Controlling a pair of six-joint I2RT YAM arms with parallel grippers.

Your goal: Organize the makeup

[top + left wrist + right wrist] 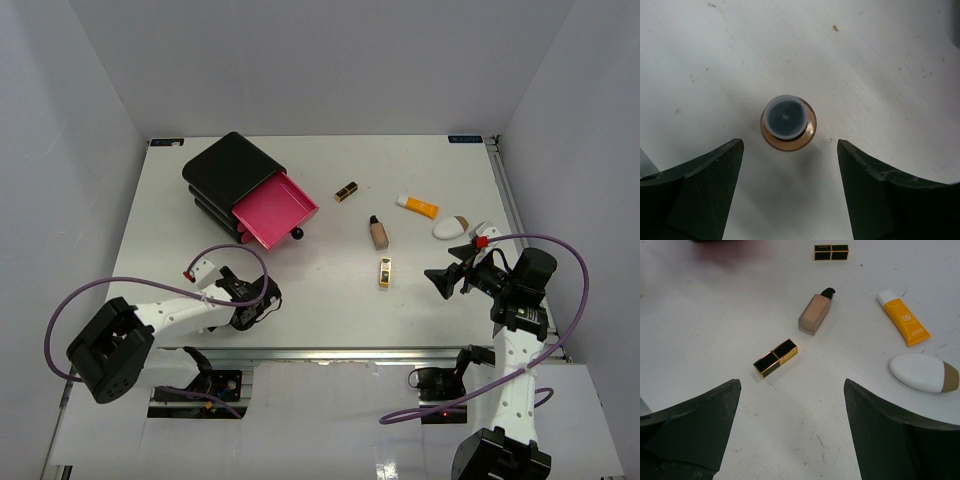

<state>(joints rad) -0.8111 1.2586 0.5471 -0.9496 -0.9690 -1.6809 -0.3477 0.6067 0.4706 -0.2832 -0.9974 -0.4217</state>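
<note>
The makeup lies right of centre: a black-and-gold lipstick (346,191), a beige black-capped foundation bottle (379,232), a second lipstick (385,272), an orange white-capped tube (417,206) and a white oval puff (451,227). My right gripper (445,278) is open and empty, hovering just right of the near lipstick (775,357). The right wrist view also shows the bottle (815,314), tube (903,317) and puff (923,372). My left gripper (790,160) is open, pointing down beside an upright round amber bottle with a dark cap (787,122), not touching it.
A black box (225,170) stands at the back left with one pink drawer (275,210) pulled open toward the middle. The left arm (170,315) lies low along the table's near edge. Grey walls enclose the table on three sides.
</note>
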